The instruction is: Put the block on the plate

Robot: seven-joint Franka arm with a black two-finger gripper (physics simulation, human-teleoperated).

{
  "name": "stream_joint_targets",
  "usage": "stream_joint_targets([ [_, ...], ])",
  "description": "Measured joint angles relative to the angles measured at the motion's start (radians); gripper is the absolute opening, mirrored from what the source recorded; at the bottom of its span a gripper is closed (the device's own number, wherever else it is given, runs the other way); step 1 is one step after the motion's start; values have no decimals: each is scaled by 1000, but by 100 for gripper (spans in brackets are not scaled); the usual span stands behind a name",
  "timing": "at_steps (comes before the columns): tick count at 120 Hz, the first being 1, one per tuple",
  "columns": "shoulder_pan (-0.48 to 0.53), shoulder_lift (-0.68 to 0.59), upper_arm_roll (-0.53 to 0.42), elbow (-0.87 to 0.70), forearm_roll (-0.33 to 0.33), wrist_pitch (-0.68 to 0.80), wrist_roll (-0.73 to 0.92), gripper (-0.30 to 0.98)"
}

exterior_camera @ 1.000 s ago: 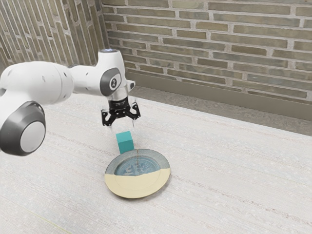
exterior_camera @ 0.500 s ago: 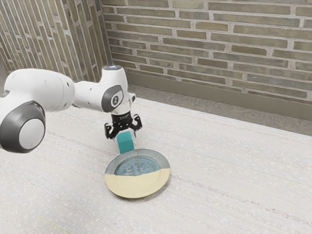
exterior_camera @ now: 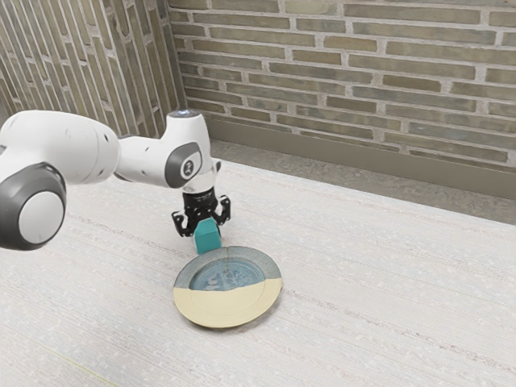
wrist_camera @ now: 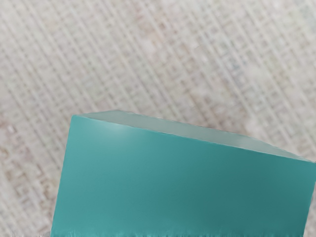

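Teal and single – one block [exterior_camera: 209,239] clamped in one gripper [exterior_camera: 207,232], just beside one round plate [exterior_camera: 227,310].

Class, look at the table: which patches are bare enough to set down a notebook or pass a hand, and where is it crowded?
Bare: the table from the plate toward the exterior view's right, and the strip between plate and wall. Crowded: the plate's wall-side rim, where the block sits close under the claw.
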Motion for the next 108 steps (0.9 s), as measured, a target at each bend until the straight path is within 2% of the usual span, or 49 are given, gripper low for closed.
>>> stream_joint_targets([
  [45,-2,-82,1,-12,-6,-6,-24,38],
  [57,-30,-148,0,-66,-6,-8,-29,38],
  [84,-165,-300,-11,-274,-5,-4,-41,37],
  [108,-185,-319,-36,-365,1,26,-50,38],
])
